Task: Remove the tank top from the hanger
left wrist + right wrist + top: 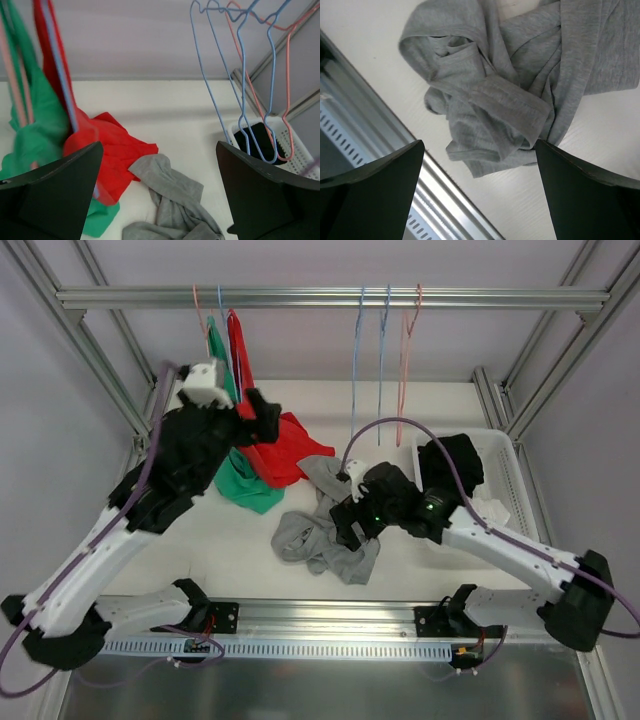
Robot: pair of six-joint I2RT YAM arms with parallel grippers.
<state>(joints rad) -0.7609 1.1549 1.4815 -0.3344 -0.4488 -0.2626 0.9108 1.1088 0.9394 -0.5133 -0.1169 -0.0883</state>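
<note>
Hovering open beside the red tank top (115, 155), which hangs far left on its hanger (54, 50), the left pincer (159, 147) probably must close on the fabric and draw it off; the right pincer (479, 147) is open too.

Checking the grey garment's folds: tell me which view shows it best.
Right wrist: the grey garment takes up the frame's upper middle and right, folds sharp. Top external shows it small, partly under the right arm; left wrist catches only part at its bottom edge.
</note>
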